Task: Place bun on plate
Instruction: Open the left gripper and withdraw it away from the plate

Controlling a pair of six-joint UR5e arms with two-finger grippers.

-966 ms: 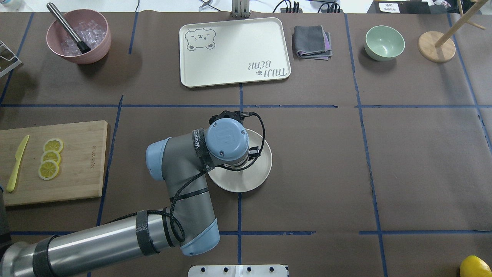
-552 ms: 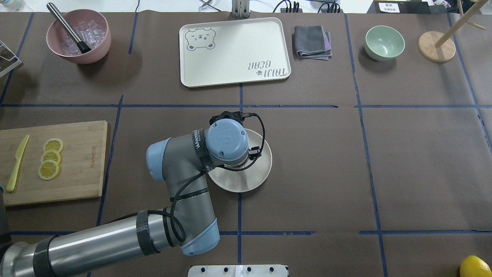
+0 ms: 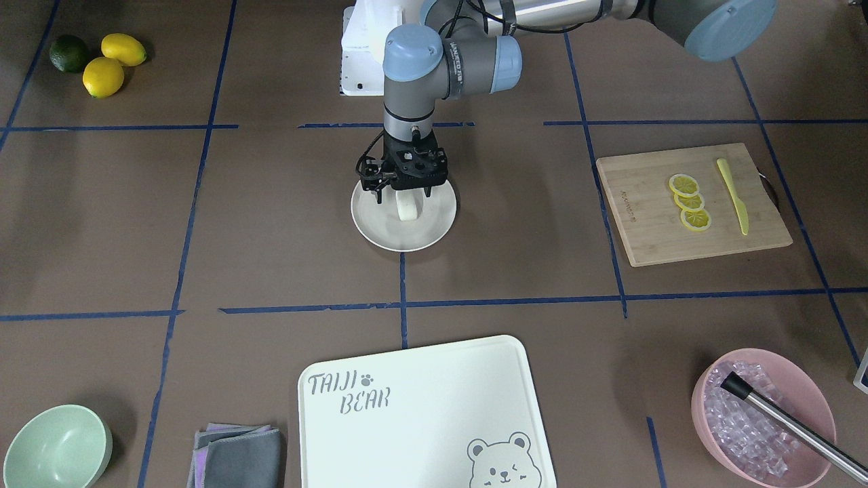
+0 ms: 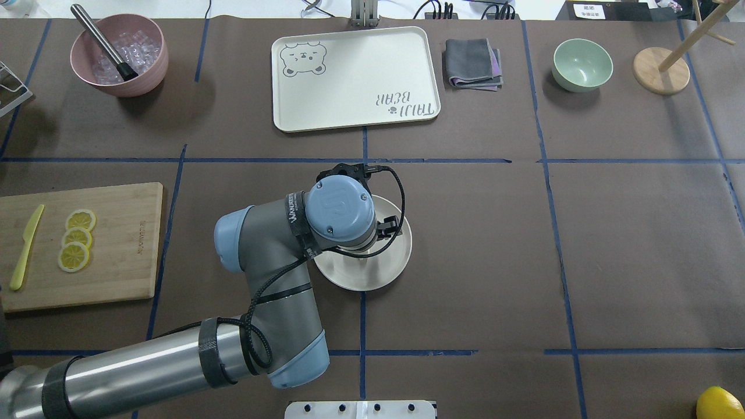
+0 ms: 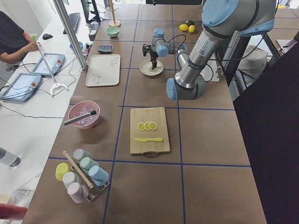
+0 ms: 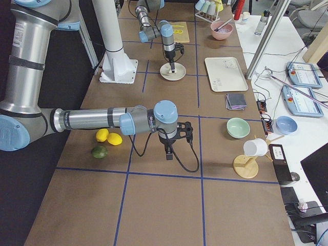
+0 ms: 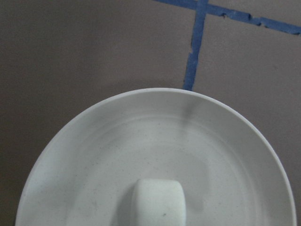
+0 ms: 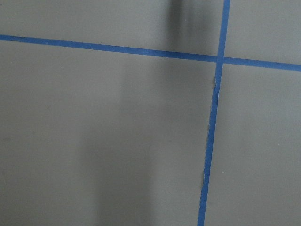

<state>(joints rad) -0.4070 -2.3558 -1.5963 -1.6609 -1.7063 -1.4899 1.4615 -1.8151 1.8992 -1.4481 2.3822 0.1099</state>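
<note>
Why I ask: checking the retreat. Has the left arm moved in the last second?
Yes. Overhead, the left arm has shifted slightly left against the plate, which stayed put. It also looks a bit larger, so it is probably rising.

The left arm comes in low with its elbow folded. The left wrist sits directly above the left gripper, which points straight down. Its fingers stand apart, jaws spread. The right arm holds its forearm stretched out level. The right wrist is bent, and the right gripper hangs downward beneath it. That gripper shows small and from the side only, so whether its jaws are spread or closed cannot be determined.
</note>
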